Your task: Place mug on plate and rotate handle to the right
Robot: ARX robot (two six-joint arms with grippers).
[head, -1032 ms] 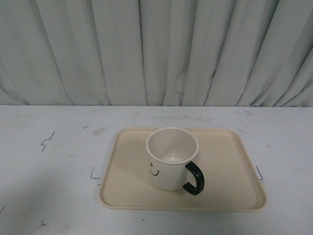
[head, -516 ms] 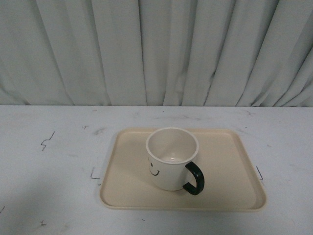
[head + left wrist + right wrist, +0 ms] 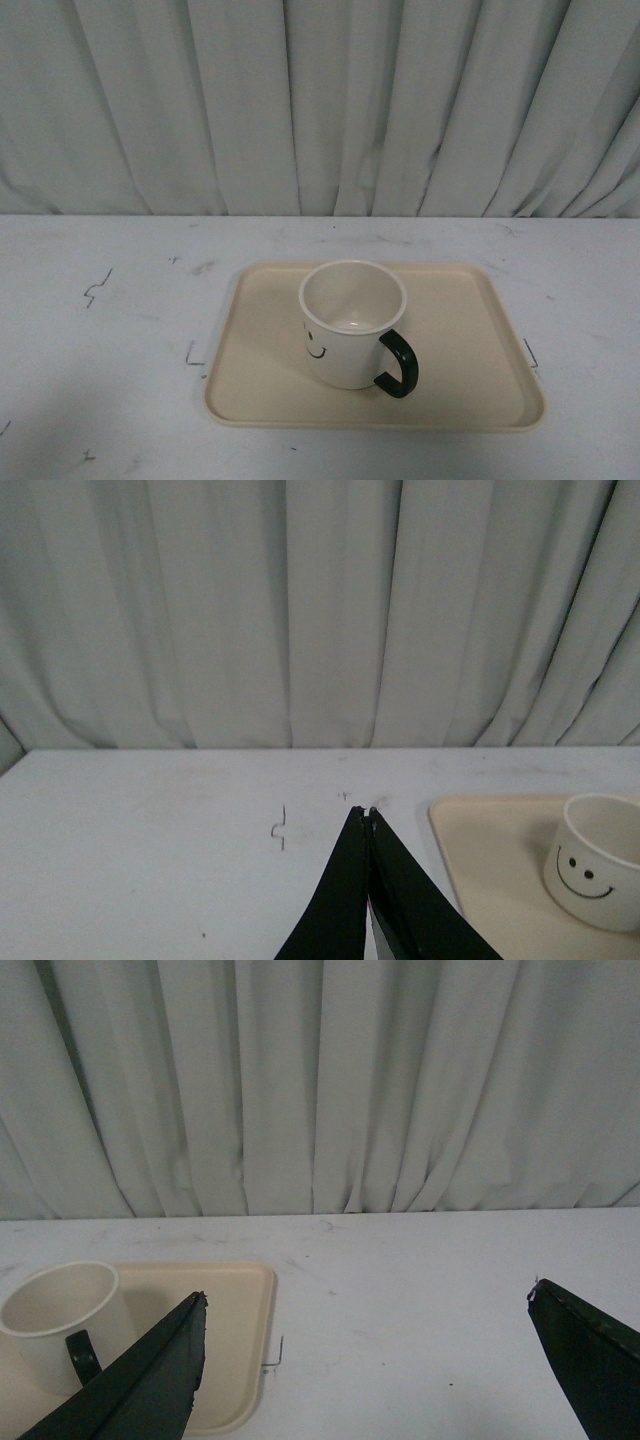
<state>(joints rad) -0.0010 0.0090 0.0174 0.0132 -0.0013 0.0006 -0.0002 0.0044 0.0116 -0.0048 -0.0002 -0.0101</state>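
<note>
Inspector: Pale curtain [image 3: 320, 100] folds back a white tabletop [image 3: 100, 340] in the front view. What is the task status there?

Operator: Placement reads as done. The mug [image 3: 345, 345] stands upright on the plate [image 3: 470, 330], slightly left of the plate's middle. Its opening faces up, so its long axis is vertical. The handle [image 3: 398, 364] projects to the right and a little toward the robot. The smiley drawing faces the near left. The plate's long side runs left to right. Neither arm appears in this view.

Inspector: What is left to do?

Operator: By my judgement, little or nothing. If the handle must point squarely right, a small turn away from the robot would finish it.

Inspector: Left wrist view?

Operator: The left hand [image 3: 365, 812] has its two fingers pressed together with nothing between them. It sits above the tabletop on the plate's left side, well apart from the mug. A plate corner and the smiley side of the mug are visible beyond it.

Inspector: Right wrist view?

Operator: The right hand [image 3: 367, 1293] is spread wide and empty. It is above the tabletop beside the plate and does not touch the mug. The handle shows on the side of the mug nearest this hand, which agrees with a rightward heading.
</note>
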